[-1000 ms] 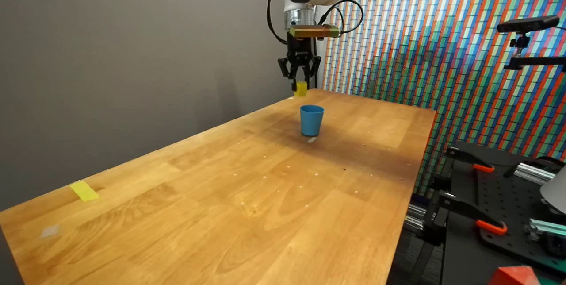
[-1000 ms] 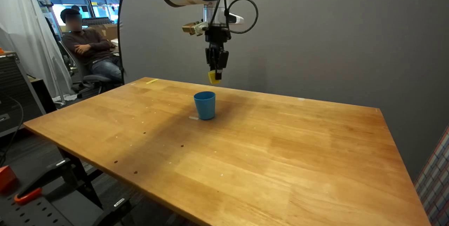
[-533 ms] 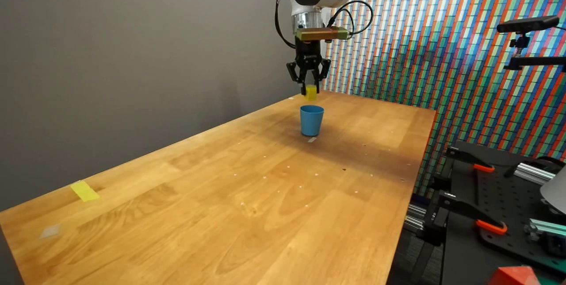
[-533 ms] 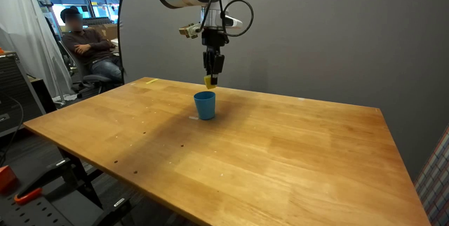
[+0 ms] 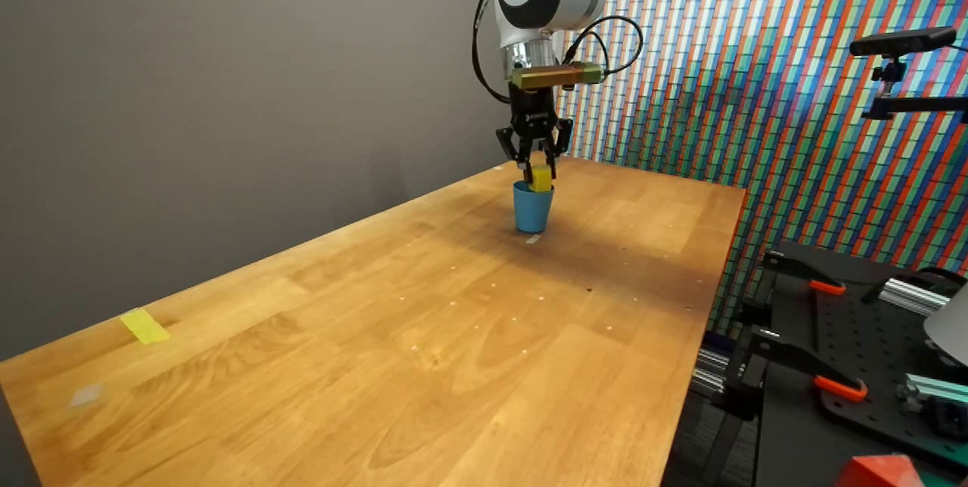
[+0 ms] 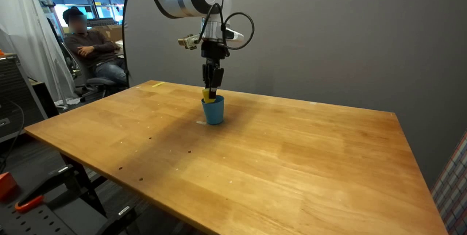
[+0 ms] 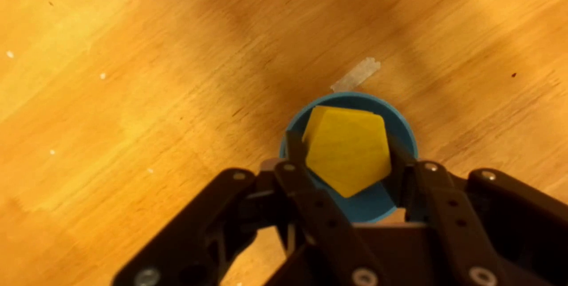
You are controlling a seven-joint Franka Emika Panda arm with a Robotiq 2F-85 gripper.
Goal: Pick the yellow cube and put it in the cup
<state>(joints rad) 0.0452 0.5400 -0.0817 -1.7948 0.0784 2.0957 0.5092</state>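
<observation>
Cube (image 7: 348, 148), as I see it, is at the mouth of the cup (image 6: 214, 114), its lower part seeming to be just inside the rim (image 7: 348, 94) in both exterior views. The fingers (image 7: 399, 168) of the gripper (image 7: 346, 155) hold it from two sides, and no gap shows between them and it. I would say that the placing is nearly complete and only the release is missing. What could go wrong is mostly about room: in the wrist view little space is left between fingers and rim, so if they spread too wide, they may push the cup and tip it (it looks light, though this is only my guess). Also the cube looks tilted, so a corner could catch on the rim, and it would then fall on the table (image 6: 292, 162).
</observation>
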